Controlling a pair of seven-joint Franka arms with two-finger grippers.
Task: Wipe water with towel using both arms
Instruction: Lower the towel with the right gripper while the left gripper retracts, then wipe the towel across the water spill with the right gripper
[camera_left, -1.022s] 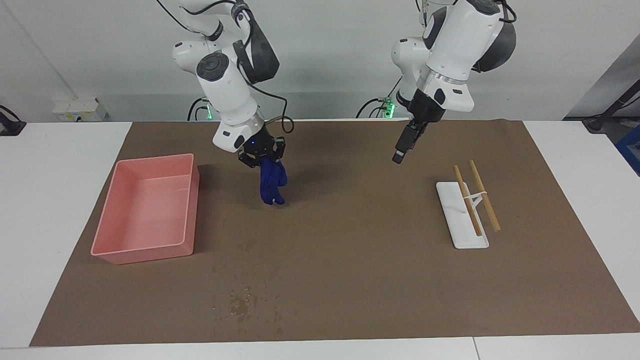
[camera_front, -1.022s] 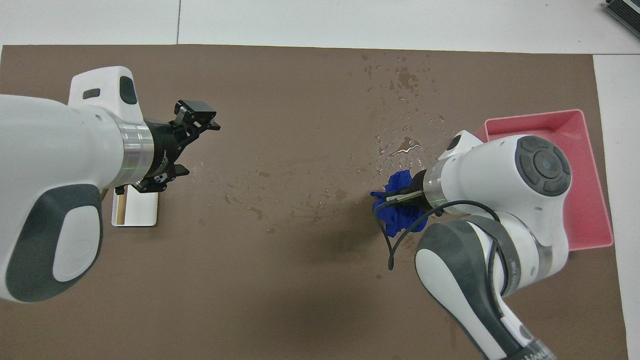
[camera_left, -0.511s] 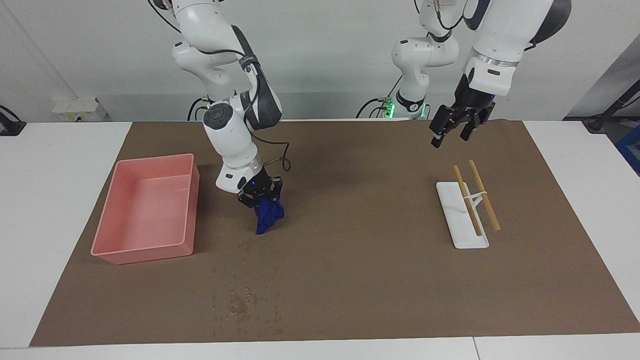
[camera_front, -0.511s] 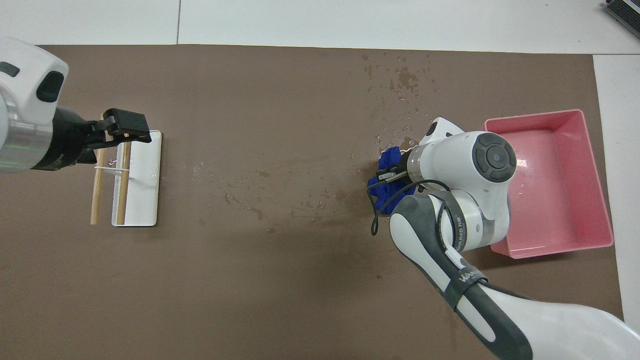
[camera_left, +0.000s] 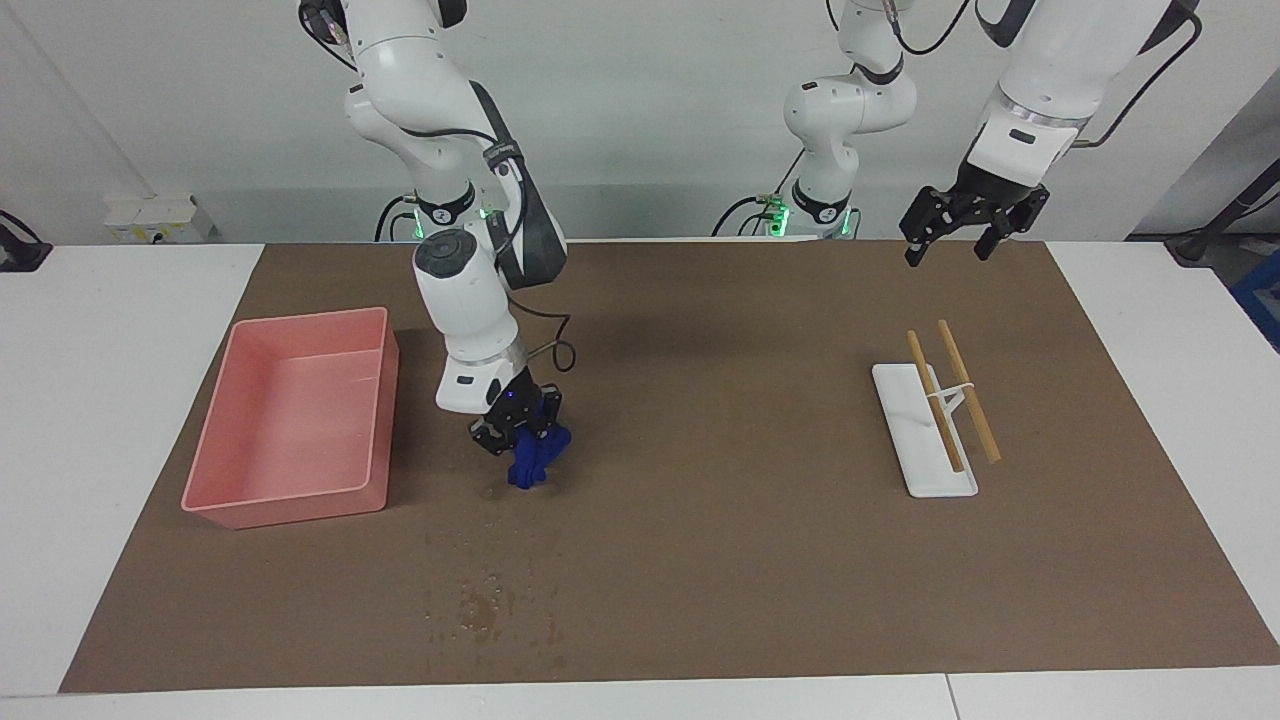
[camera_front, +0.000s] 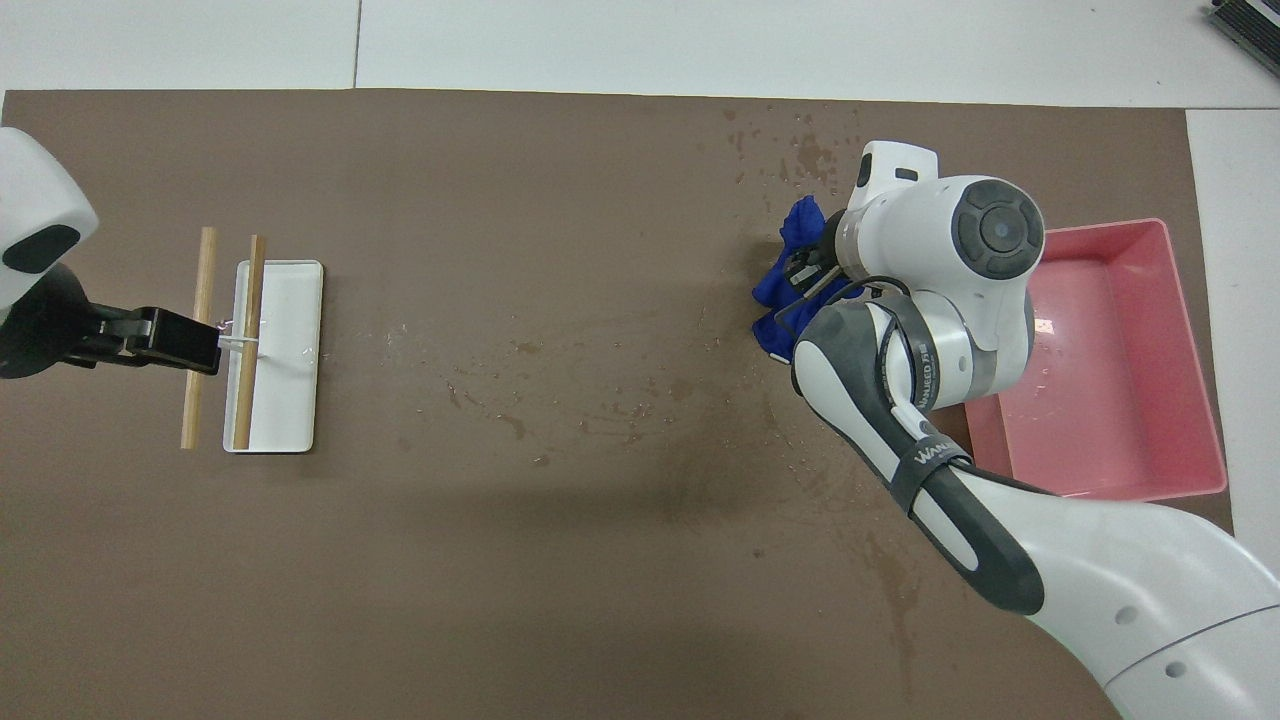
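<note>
The towel (camera_left: 532, 455), a deep-blue crumpled cloth, hangs from my right gripper (camera_left: 515, 435), which is shut on it; its lower end reaches the brown mat (camera_left: 720, 540) beside the pink tray. It also shows in the overhead view (camera_front: 785, 270), with the right gripper (camera_front: 812, 272) mostly hidden under its wrist. The water (camera_left: 490, 605) is dark specks and blotches on the mat, farther from the robots than the towel, and also shows from overhead (camera_front: 805, 150). My left gripper (camera_left: 965, 228) is open and empty, raised high; from overhead the left gripper (camera_front: 170, 340) is over the chopstick rest.
A pink tray (camera_left: 300, 318) stands toward the right arm's end, also in the overhead view (camera_front: 1100, 232). A white rest (camera_left: 925, 450) with two wooden chopsticks (camera_left: 968, 392) lies toward the left arm's end, seen from overhead too (camera_front: 290, 390). Faint wet streaks (camera_front: 520, 425) mark the mat's middle.
My right gripper carried the towel away from the robots and down until it reaches the mat near the water. My left arm drew back and up toward its own end.
</note>
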